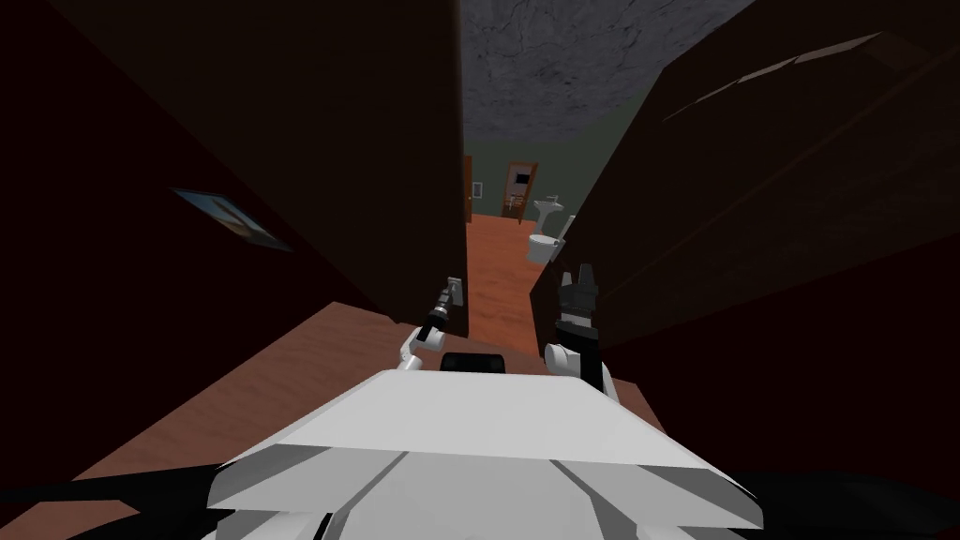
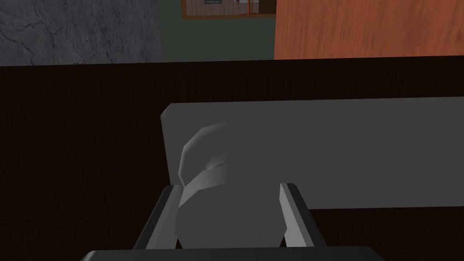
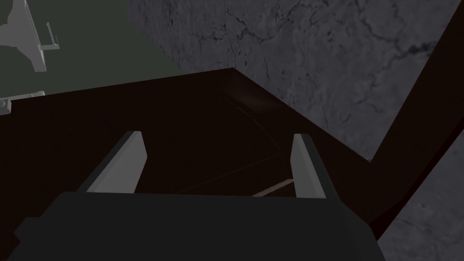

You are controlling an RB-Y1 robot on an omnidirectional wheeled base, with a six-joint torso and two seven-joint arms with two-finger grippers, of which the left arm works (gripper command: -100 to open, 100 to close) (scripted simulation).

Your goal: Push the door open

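The door [image 1: 375,187] stands ahead and to the left, its free edge toward the middle. A plate [image 2: 344,154] lies on its face beside that edge, with the knob [image 2: 208,154] on the plate. The left gripper [image 2: 229,188] is at the knob, its fingers [image 2: 286,208] touching either side. The right gripper [image 1: 579,278] is right of the gap, before the right-hand panel [image 1: 797,187], with nothing between its spread fingers. Through the gap the floor [image 1: 497,272] runs back to a toilet [image 1: 544,246] — a sink [image 1: 548,206] behind it, a far door [image 1: 518,190] beyond. A picture [image 1: 230,220] hangs on the left wall [image 1: 84,309].
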